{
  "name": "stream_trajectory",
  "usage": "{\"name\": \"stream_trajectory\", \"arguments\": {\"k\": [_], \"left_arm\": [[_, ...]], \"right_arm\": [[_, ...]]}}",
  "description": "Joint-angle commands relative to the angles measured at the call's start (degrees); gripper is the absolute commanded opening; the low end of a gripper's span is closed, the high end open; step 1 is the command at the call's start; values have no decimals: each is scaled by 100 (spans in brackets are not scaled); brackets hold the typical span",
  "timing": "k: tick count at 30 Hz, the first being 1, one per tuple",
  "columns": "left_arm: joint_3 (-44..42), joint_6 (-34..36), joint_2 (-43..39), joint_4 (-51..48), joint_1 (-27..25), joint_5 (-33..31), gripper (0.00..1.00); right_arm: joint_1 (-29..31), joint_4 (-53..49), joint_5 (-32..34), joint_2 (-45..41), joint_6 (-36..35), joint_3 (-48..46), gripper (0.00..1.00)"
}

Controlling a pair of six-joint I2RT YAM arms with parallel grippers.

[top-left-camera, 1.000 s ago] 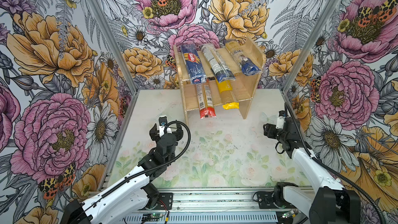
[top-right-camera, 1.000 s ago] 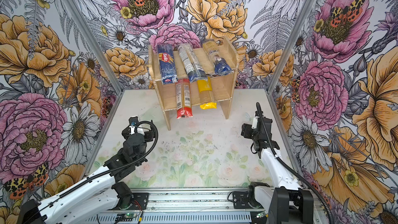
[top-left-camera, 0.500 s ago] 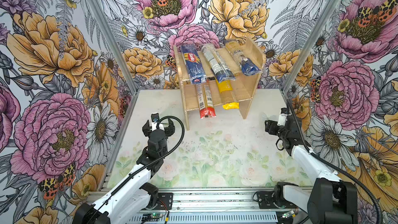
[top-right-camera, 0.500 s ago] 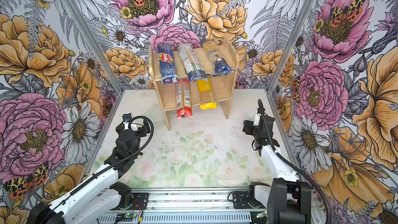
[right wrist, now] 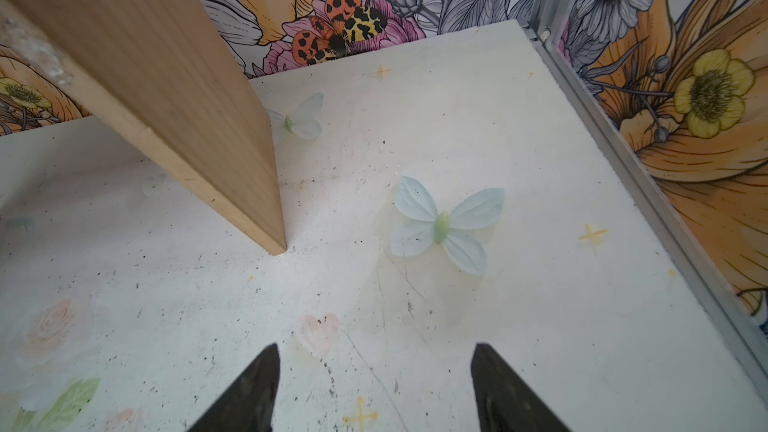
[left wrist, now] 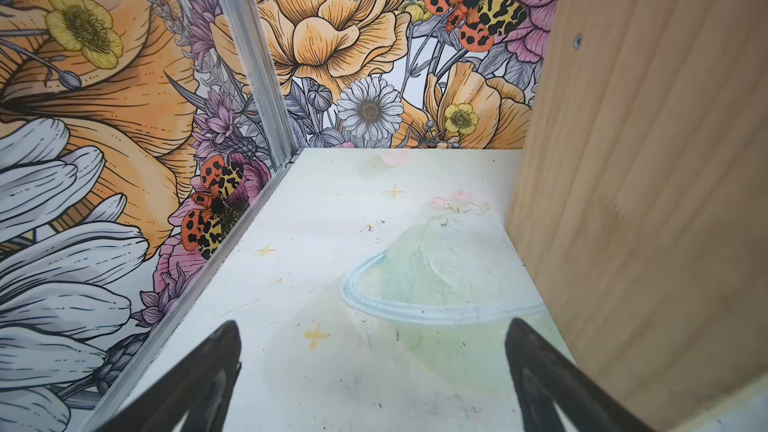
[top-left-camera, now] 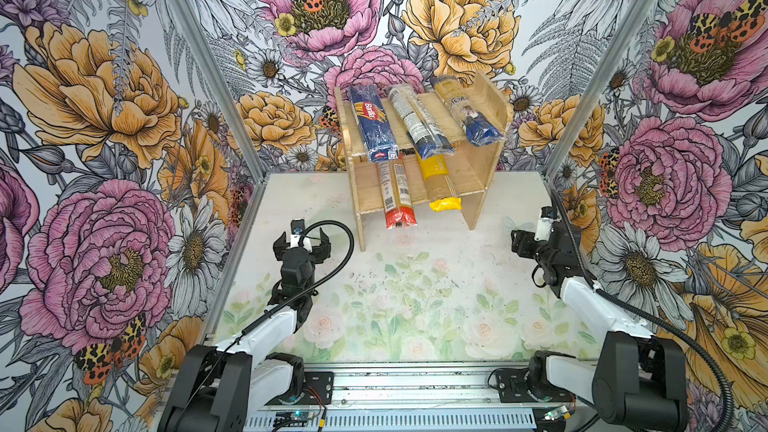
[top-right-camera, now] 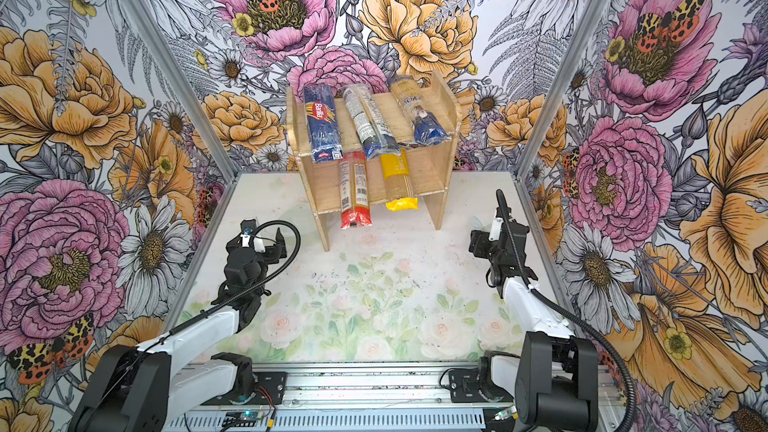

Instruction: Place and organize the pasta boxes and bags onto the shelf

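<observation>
The left hand (left wrist: 370,329) is standing fully open and empty, hovering just beside the left side panel of the shelf (top-left-camera: 474,176); a sideways drift here risks knocking the unit. On the upper board the dark blue pack (top-left-camera: 372,122), the clear pack (top-left-camera: 415,118) and the yellow-and-blue pack (top-left-camera: 469,114) are lying slanted, their near ends reaching at or over the front edge. Below, the red-ended pack (top-left-camera: 397,193) and the yellow-ended pack (top-left-camera: 438,184) are jutting well past the lower edge, so a jolt could be sending them off. The right hand (right wrist: 374,352) is sitting partly open, gripping nothing, near the right panel's foot. The tabletop (top-left-camera: 415,284) in front is lying bare, giving free room; the gaps to the side walls (top-left-camera: 124,160) are running narrow.
</observation>
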Motion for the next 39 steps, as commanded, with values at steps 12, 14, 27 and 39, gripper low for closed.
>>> {"name": "stream_trajectory", "arguments": {"k": [12,14,27,39], "left_arm": [[-394,35,1764,2831,445,749,99],[-434,31,2070,3220,470,827,99],[-511,32,2523,3809,539,987,99],[91,-127,2359,2462,696,1214,99]], "right_arm": [[-228,1601,-13,328,23,-494,74],[-233,1805,-69,433,45,-519,74],[-229,3247,-97,1119,181,-857,73],[-215,4550,-7,1382,320,-1257,73]]}}
